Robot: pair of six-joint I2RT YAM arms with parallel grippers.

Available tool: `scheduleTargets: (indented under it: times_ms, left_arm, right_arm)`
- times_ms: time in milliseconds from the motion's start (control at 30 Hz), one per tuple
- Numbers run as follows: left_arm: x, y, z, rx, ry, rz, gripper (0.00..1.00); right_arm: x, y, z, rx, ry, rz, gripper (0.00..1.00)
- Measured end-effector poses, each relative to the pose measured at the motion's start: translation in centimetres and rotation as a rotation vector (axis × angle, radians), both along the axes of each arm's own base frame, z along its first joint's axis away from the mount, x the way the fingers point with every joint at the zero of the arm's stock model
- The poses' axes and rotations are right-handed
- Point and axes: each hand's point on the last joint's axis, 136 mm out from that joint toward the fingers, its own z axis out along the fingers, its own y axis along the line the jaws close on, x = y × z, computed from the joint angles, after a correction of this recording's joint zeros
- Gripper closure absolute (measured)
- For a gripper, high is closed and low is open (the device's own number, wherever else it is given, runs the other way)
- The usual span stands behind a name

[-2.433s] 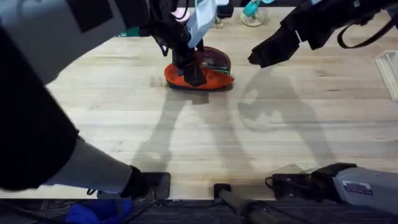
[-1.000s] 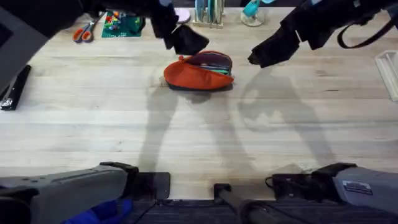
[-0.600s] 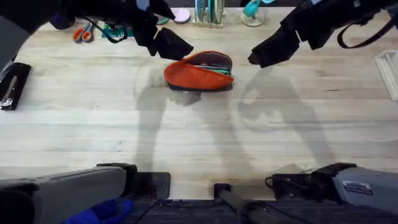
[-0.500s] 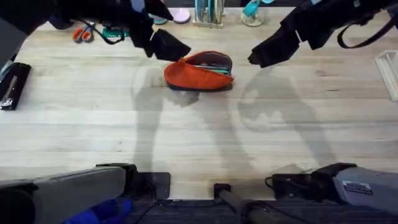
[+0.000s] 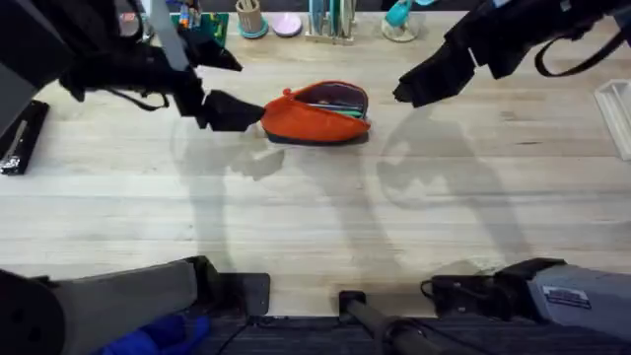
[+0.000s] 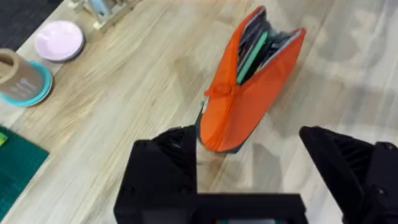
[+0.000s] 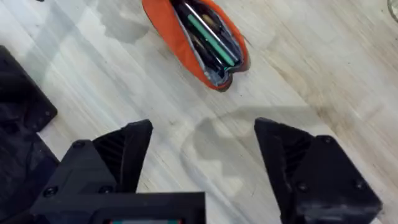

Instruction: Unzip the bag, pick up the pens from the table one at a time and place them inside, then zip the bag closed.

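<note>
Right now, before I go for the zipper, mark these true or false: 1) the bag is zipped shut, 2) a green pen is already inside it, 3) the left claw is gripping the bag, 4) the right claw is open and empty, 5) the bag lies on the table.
1) False. The bag gapes open along its top, its contents visible in both wrist views.
2) True. A green pen lies inside among darker ones.
3) False. The left claw is open beside the bag's end, its fingers holding nothing.
4) True. The right claw is open, with nothing between its fingers.
5) True. It rests on the table.
</note>
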Motion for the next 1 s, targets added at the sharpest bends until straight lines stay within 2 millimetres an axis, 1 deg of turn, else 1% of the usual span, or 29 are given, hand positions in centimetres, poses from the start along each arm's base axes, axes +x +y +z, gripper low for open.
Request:
scheduleTargets:
  times_ms: [100,233,333,467,533,800,1000]
  left_arm:
    - [-0.2,0.8,-0.3,-0.003,-0.027,-0.005,0.01]
    - [0.0,1.4,0.0,-0.03,-0.081,-0.027,0.01]
    - [0.4,1.6,-0.9,-0.058,-0.079,-0.048,0.01]
    - [0.8,1.4,-2.8,-0.107,-0.05,-0.084,0.01]
    - [0.9,1.2,-3.4,-0.129,-0.049,-0.101,0.01]
    - [1.2,0.9,-4.2,-0.166,-0.076,-0.141,0.01]
    - [1.4,0.9,-5.1,-0.165,-0.08,-0.158,0.01]
  right_arm:
    - [0.0,0.0,0.0,0.0,0.0,0.0,0.005]
    - [0.0,0.0,0.0,0.0,0.0,0.0,0.005]
    - [0.0,0.0,0.0,0.0,0.0,0.0,0.005]
    - [0.0,0.0,0.0,0.0,0.0,0.0,0.005]
    - [0.0,0.0,0.0,0.0,0.0,0.0,0.005]
    - [0.0,0.0,0.0,0.0,0.0,0.0,0.005]
    - [0.0,0.0,0.0,0.0,0.0,0.0,0.006]
